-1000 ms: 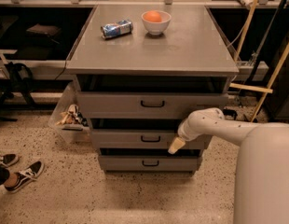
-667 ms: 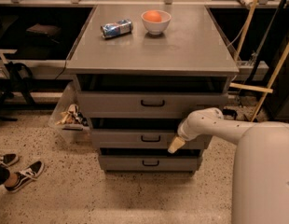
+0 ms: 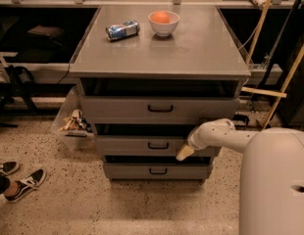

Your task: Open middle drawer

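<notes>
gripper (image 3: pixel 184 153) hangs just right of the middle drawer (image 3: pixel 125 145) handle (image 3: pixel 158 145), probably to hook it; open or closed, can't tell

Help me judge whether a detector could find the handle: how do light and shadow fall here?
Camera view: overhead light brightens the cabinet top, with a faint sheen near the bowl; the gap above the middle drawer is deep shadow, yet its front is evenly lit and the black handle stands out; the pale gripper shows over that front, right of the handle.
</notes>
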You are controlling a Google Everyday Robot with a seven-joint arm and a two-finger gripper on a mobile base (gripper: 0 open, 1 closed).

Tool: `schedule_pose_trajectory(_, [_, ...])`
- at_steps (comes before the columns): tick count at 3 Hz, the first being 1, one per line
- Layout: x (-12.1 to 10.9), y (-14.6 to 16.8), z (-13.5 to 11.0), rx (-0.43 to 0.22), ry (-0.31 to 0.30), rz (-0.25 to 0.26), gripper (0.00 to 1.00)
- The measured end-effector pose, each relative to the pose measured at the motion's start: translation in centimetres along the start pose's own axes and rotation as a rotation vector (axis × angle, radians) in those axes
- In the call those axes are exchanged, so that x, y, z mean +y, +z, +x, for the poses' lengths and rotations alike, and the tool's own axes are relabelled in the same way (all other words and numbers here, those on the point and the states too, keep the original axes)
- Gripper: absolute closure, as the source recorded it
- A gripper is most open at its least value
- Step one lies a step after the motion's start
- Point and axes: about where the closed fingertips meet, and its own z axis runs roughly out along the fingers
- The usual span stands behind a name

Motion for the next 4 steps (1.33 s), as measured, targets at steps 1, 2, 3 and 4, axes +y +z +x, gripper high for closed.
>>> schedule_pose_trajectory(1, [0.00, 0.00, 0.00, 0.000, 0.000, 0.000, 0.00])
schedule_pose_trajectory(2, [0.01, 0.00, 0.00, 0.000, 0.000, 0.000, 0.16])
schedule_pose_trajectory(3, [0.01, 0.01, 0.00, 0.000, 0.000, 0.000, 0.40])
schedule_pose_trajectory(4, [0.01, 0.01, 0.00, 0.000, 0.000, 0.000, 0.63])
